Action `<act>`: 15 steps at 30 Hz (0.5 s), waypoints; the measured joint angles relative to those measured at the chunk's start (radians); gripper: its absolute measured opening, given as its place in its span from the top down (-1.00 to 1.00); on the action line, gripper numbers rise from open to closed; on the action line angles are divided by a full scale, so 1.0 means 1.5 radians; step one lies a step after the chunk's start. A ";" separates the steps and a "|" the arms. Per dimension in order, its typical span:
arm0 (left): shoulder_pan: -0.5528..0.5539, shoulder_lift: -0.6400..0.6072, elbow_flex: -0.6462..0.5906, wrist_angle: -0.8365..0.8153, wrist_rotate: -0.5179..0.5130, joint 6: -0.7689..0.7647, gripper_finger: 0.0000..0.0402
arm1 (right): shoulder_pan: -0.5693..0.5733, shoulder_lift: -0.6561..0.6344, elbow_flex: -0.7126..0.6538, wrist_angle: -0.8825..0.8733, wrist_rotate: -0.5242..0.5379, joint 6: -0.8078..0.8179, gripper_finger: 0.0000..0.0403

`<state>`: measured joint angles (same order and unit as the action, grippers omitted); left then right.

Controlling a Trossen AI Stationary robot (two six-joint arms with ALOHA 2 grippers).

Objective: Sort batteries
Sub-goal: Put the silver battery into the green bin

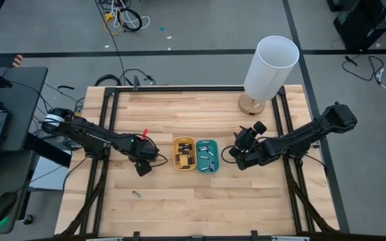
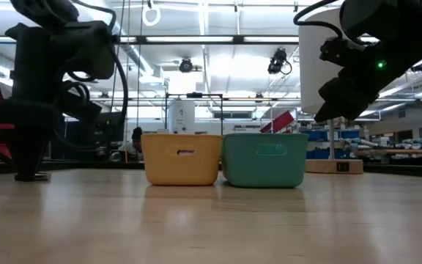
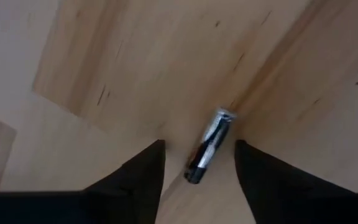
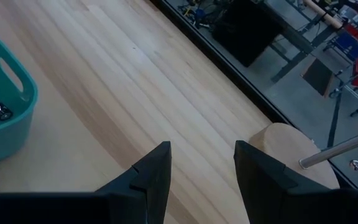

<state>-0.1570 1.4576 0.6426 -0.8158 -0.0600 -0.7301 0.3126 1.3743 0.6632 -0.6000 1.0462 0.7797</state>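
My left gripper (image 3: 199, 146) is open and low over the table, left of the yellow tray (image 1: 183, 154). A dark and silvery battery (image 3: 211, 140) lies flat on the wood between its two fingers, with a gap on each side. In the high view the gripper (image 1: 143, 166) hides that battery. Another battery (image 1: 137, 194) lies alone nearer the table's near edge. Several batteries fill the yellow tray and the teal tray (image 1: 207, 155). My right gripper (image 4: 201, 146) is open and empty, raised just right of the teal tray (image 4: 5, 118).
A white lamp (image 1: 271, 67) on a round wooden base (image 4: 291, 149) stands at the far right of the table, behind my right arm. The two trays sit side by side mid-table (image 2: 182, 158). Bare wood lies along the near edge.
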 joint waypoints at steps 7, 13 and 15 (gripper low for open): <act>-0.002 0.006 0.016 0.026 -0.025 0.000 0.48 | 0.000 0.000 0.000 -0.002 0.000 -0.008 0.19; 0.001 0.008 0.037 0.046 -0.107 -0.025 0.87 | -0.002 0.000 0.000 0.001 0.000 -0.011 0.25; 0.001 0.008 0.038 0.044 -0.110 -0.049 0.86 | -0.003 0.000 0.000 0.003 0.000 -0.010 0.28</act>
<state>-0.1555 1.4700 0.6997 -0.7490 -0.2255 -0.8037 0.3087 1.3743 0.6632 -0.5959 1.0462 0.7652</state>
